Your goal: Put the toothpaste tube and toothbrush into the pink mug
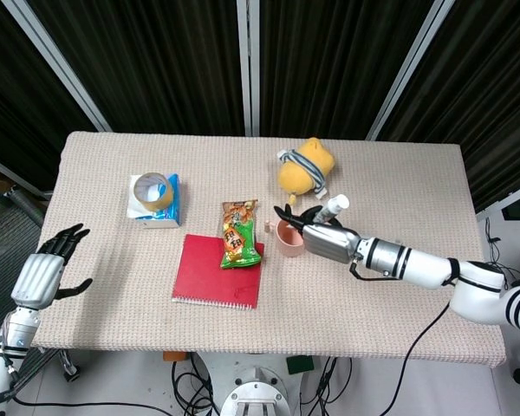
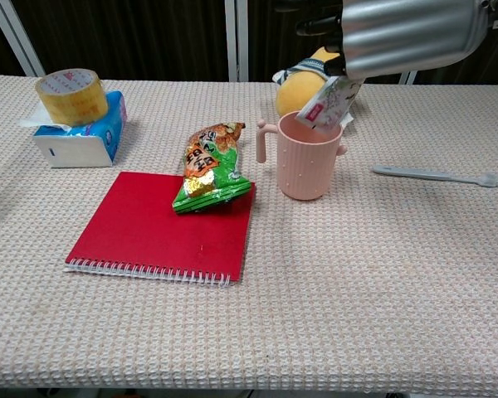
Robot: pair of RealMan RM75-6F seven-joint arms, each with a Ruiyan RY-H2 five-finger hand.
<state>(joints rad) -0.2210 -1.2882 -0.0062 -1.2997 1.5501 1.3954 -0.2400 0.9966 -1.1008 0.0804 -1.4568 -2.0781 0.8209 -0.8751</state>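
The pink mug (image 2: 309,157) (image 1: 286,239) stands upright on the table just right of the snack bag. My right hand (image 1: 322,238) (image 2: 411,33) hovers over the mug and holds the white toothpaste tube (image 2: 330,102) (image 1: 333,206). The tube's flat end hangs just over the mug's rim. The pale toothbrush (image 2: 436,175) lies flat on the table to the mug's right; in the head view my right arm hides it. My left hand (image 1: 48,270) is open, off the table's left edge.
A yellow plush toy (image 1: 305,165) sits just behind the mug. A snack bag (image 1: 239,233) rests on a red notebook (image 1: 218,271). A tape roll (image 1: 152,190) lies on a tissue pack (image 1: 163,210) at the left.
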